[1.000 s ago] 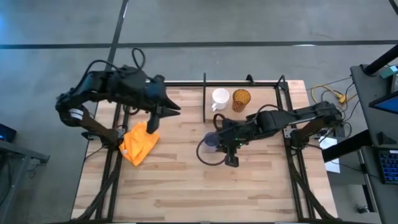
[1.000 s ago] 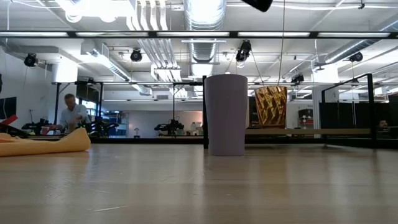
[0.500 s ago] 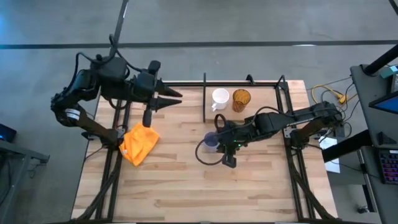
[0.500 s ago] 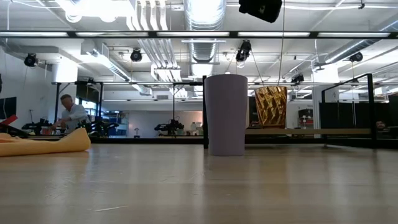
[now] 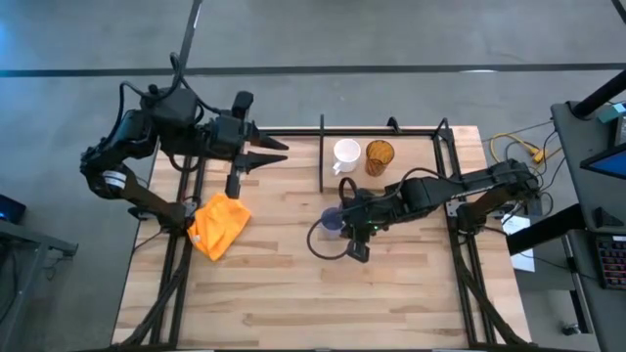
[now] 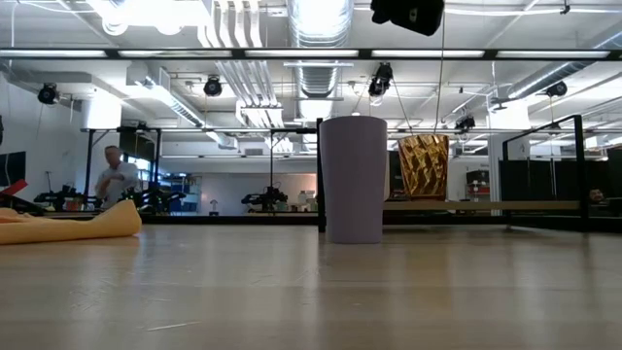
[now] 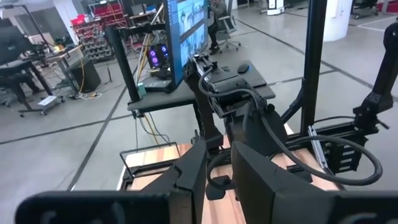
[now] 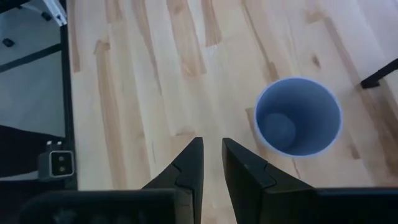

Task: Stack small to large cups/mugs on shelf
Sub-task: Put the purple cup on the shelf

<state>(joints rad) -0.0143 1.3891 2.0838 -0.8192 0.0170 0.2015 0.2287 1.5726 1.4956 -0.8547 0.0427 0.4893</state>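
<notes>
Hovering above the table, right gripper (image 8: 211, 155), fingers nearly together, sits beside tumbler (image 8: 298, 116).

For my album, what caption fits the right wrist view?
Right pincer, nearly shut, above the table beside the upright, empty tumbler.

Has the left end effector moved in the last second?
Yes. The left end effector has swung away from the orange cloth, toward the table's far edge.
</notes>
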